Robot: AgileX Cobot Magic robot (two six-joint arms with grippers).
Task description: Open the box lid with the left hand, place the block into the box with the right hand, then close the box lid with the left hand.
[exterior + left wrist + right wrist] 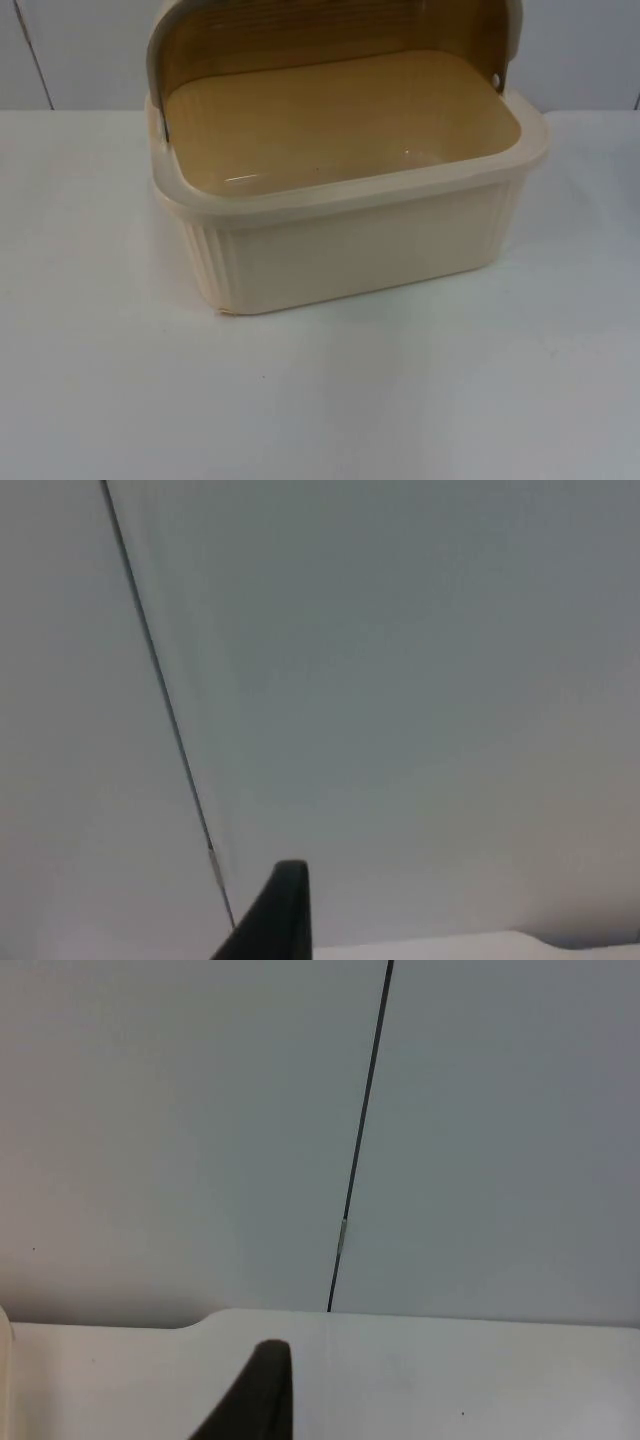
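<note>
Cream box [350,240] on white table [100,380], lid [330,35] raised, top cut off, both pincers' state unclear

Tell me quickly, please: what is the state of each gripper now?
Left gripper: cannot be told; it faces the grey partition wall.
Right gripper: cannot be told; it is above the white table top, facing the wall.

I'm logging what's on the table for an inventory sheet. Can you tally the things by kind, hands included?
Cream box, standing on the table with nothing inside it: 1
Cream lid, swung open at the back of the box: 1
Robot hands: 2, left hand and right hand, both facing the grey wall
Blocks: 0 to be seen
Total: 4
</note>
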